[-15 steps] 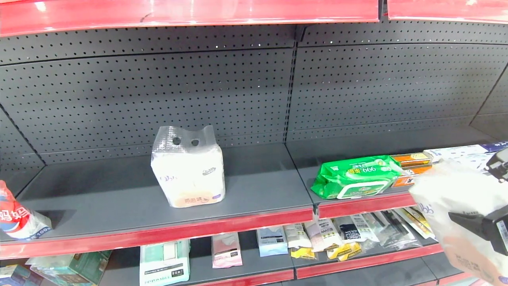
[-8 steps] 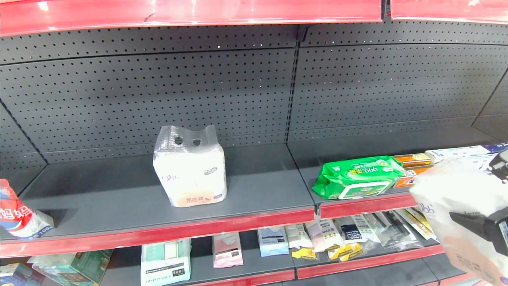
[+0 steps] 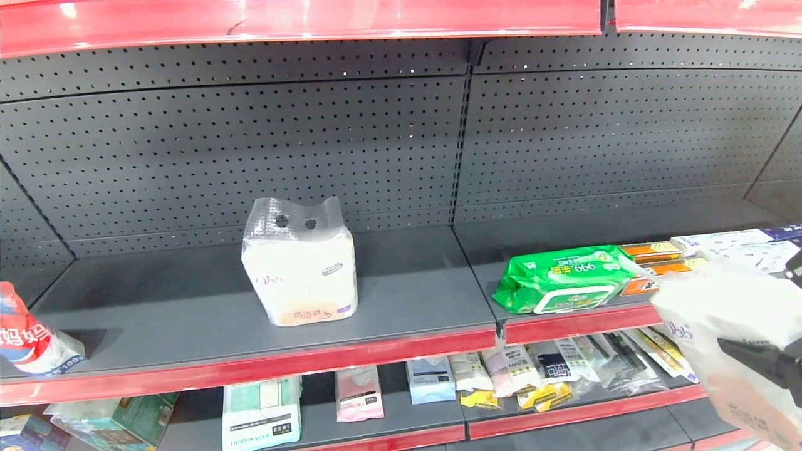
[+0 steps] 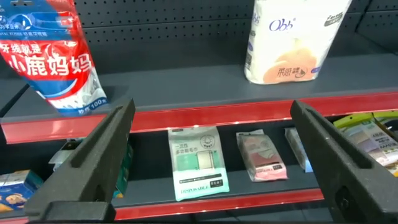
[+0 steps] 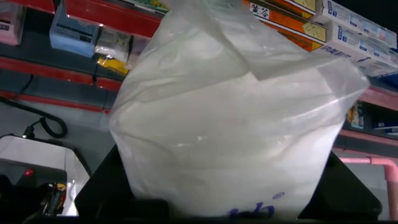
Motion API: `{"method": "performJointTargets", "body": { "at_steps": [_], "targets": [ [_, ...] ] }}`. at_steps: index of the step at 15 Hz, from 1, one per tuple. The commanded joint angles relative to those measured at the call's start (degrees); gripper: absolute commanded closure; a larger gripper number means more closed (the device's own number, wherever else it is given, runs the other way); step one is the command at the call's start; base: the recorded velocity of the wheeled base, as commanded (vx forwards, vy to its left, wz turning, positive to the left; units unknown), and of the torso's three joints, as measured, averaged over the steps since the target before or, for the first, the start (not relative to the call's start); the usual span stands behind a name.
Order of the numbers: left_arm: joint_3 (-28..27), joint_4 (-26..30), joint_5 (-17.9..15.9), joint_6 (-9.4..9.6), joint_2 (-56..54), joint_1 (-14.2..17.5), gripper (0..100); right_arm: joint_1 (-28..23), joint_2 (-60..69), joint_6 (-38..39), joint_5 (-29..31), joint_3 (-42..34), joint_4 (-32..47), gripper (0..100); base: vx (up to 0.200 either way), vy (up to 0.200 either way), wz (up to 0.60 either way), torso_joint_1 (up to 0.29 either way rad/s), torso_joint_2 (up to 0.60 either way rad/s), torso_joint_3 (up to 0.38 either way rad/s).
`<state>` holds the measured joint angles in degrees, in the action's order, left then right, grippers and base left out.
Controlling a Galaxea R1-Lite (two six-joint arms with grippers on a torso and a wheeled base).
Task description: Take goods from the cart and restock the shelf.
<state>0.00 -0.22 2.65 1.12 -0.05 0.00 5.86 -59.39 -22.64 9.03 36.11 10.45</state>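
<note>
**Head view.** A standing tissue pack (image 3: 299,269), white with small blue lettering and a beige panel low on its front, is seen upright near the middle of the grey shelf (image 3: 188,326). Its clear plastic handle flap is raised above it. A red-and-white bag (image 3: 31,341) printed with large white characters is set at the shelf's left end. Towards the right, a green wipes pack (image 3: 557,279) with yellow and white print is laid flat at the front edge. It touches a pair of orange boxes (image 3: 651,252), and white-and-blue boxes (image 3: 733,241) are lined up just beyond those. Off the shelf, in front of its right end, a second tissue pack (image 3: 695,307) with the same blue lettering is gripped by the right pincer (image 3: 759,313). One black finger (image 3: 758,362) is pressed across its front.

**Left wrist view.** The left pincer (image 4: 211,168) is seen spread wide with nothing between its fingers, facing the shelf's red front edge. The red-and-white bag (image 4: 53,59) and the standing tissue pack (image 4: 292,40) are shown well apart on the board above. On the lower shelf, a green-and-white packet (image 4: 198,160) and a pink packet (image 4: 261,155) are stood upright side by side.

**Right wrist view.** The second tissue pack (image 5: 230,124) is pictured clamped between the right pincer's two black fingers, its clear wrapper creased at the top. Blue lettering is partly seen at its lower edge. Behind it, the orange boxes (image 5: 280,12) and white-and-blue boxes (image 5: 354,25) are ranged along the shelf.
</note>
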Motion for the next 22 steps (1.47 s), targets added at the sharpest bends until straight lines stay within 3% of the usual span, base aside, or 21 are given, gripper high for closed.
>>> {"method": "performJointTargets", "body": {
  "at_steps": [1,3,11,13,15,17,18,22],
  "targets": [
    [0.0,0.0,0.1,0.02,0.0,0.0,0,0.0,0.2,0.0,0.0,0.1,0.0,100,0.0,0.0,0.6,-0.007,0.01,-0.002],
    [0.0,0.0,0.1,-0.07,0.0,0.0,0,0.0,0.2,0.0,0.0,0.6,0.0,100,0.0,0.0,0.6,0.0,0.0,0.005],
    [0.0,0.0,-0.1,0.02,0.1,0.0,0,-1.1,6.6,0.4,0.3,0.1,0.0,100,0.0,0.0,0.0,0.0,0.0,0.0],
    [-0.1,0.0,-3.0,0.55,2.5,-0.6,0,-2.5,12.5,1.6,-0.2,-1.7,0.1,100,0.0,0.0,0.0,0.0,0.0,0.0],
    [-0.2,-0.2,-3.9,1.25,4.9,-3.3,0,-2.4,20.5,3.6,-2.2,-3.3,0.0,100,0.0,0.0,0.0,0.0,0.0,0.0],
    [-9.8,0.0,-4.8,0.02,13.5,-3.3,0,-2.4,24.9,3.7,-2.3,-3.3,0.0,100,0.0,0.0,0.0,0.0,0.0,0.0],
    [-18.5,-1.1,-5.1,-5.78,24.3,-3.3,0,-2.6,27.6,3.7,-2.2,-4.1,0.0,100,0.0,0.0,0.0,0.0,0.0,0.0],
    [-20.2,-11.2,-3.8,-4.81,42.2,-1.5,0,-2.0,33.6,8.8,-2.9,-7.5,0.0,100,0.0,0.0,0.0,0.0,0.0,0.0]
  ]
}}
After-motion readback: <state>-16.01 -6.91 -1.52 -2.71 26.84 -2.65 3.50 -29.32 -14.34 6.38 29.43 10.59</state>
